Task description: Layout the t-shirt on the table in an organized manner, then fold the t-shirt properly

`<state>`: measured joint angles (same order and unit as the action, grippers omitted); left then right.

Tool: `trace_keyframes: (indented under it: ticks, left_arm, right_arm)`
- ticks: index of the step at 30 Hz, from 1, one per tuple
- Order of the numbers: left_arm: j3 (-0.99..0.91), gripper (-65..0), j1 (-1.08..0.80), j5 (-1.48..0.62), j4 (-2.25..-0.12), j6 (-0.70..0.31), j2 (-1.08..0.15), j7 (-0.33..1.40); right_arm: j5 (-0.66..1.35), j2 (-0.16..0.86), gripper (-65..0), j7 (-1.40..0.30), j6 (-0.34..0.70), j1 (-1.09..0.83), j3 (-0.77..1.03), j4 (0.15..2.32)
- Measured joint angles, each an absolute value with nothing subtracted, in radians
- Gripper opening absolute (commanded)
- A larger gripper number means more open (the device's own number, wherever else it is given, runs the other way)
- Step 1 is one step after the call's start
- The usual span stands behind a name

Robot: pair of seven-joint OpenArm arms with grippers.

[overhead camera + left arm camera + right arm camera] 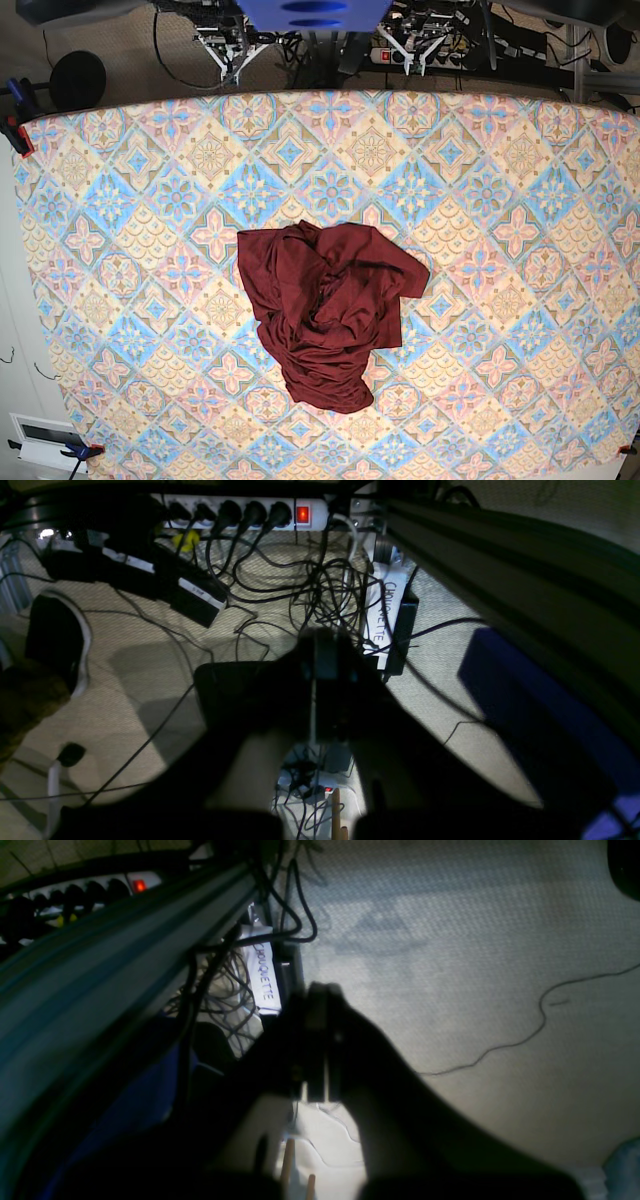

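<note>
T-shirt: the maroon t-shirt (327,310) lies crumpled in a heap near the middle of the table (520,170), folds bunched over one another, one flap spread toward the base view's right, a narrower end trailing toward the table's near edge.
Table: its pastel diamond-tile cloth shows on every side of the t-shirt; small clamps sit at the table's corners.
Left gripper: the left gripper (314,700) hangs beyond the table's far edge, over the carpeted floor (150,680), a dark silhouette with its jaws pressed together and nothing between them.
Right gripper: the right gripper (316,1060) hangs off the table too, above carpet, jaws closed on nothing, well apart from the t-shirt.
Below the table's far edge: a white power strip (250,514) with a lit red switch, a tangle of black cables (320,595), and a white label lettered "CHOUQUETTE" (384,612) beside a dark box.
Frame: a dark aluminium rail (100,955) crosses each wrist view diagonally.
</note>
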<state>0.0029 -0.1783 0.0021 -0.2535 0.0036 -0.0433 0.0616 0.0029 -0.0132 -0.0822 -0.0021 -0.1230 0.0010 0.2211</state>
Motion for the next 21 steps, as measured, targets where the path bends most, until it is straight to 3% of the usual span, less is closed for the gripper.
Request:
trace_keyframes:
  ticks: [9, 13, 21]
  left_arm:
    - [0.005, -65.0, -0.249, 0.004, -0.281, 0.001, -0.115, 0.072]
    - [0.005, -65.0, -0.363, 0.008, -0.455, 0.002, -0.152, 0.074]
    - [0.005, -65.0, -0.616, 0.001, -0.867, 0.004, -0.212, 0.081]
  right_arm:
    - [0.002, -0.002, -65.0, -0.096, -0.004, -0.335, 0.001, 0.466]
    - [-0.002, 0.037, -65.0, -0.092, -0.001, -0.401, 0.026, 0.565]
    - [-0.002, 0.045, -65.0, -0.104, -0.002, -0.592, 0.263, 0.869]
